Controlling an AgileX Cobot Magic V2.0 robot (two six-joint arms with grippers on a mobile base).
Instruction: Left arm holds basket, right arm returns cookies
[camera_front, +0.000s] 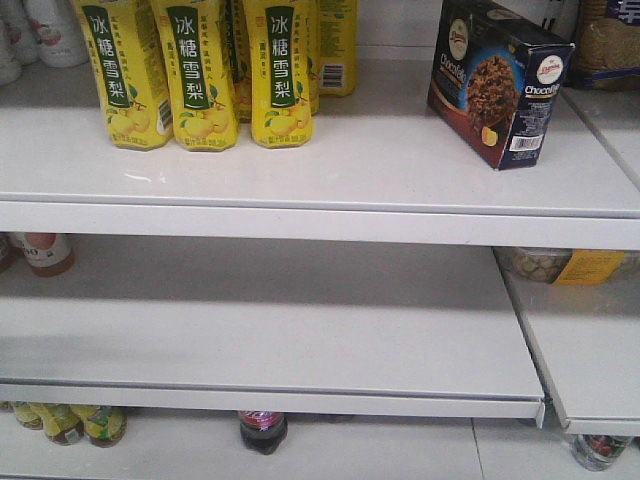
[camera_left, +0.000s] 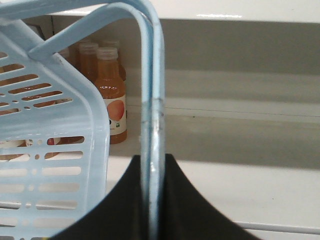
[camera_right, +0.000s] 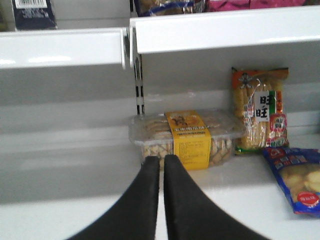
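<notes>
The dark navy cookies box (camera_front: 498, 82) stands upright on the top shelf at the right, with nothing touching it. Its barcode end also shows in the right wrist view (camera_right: 34, 13) at the top left. The light blue basket (camera_left: 47, 145) fills the left of the left wrist view. My left gripper (camera_left: 152, 165) is shut on the basket's hoop handle (camera_left: 152, 110), which runs up between the black fingers. My right gripper (camera_right: 162, 162) is shut and empty, below the top shelf and in front of a clear tub of snacks. Neither arm shows in the front view.
Yellow pear-drink bottles (camera_front: 205, 70) stand at the top shelf's left. The white middle shelf (camera_front: 270, 330) has its edge below. A clear snack tub with a yellow label (camera_right: 187, 137), a rice-cracker bag (camera_right: 259, 110) and a blue snack bag (camera_right: 297, 180) lie by my right gripper. Orange juice bottles (camera_left: 110, 95) stand behind the basket.
</notes>
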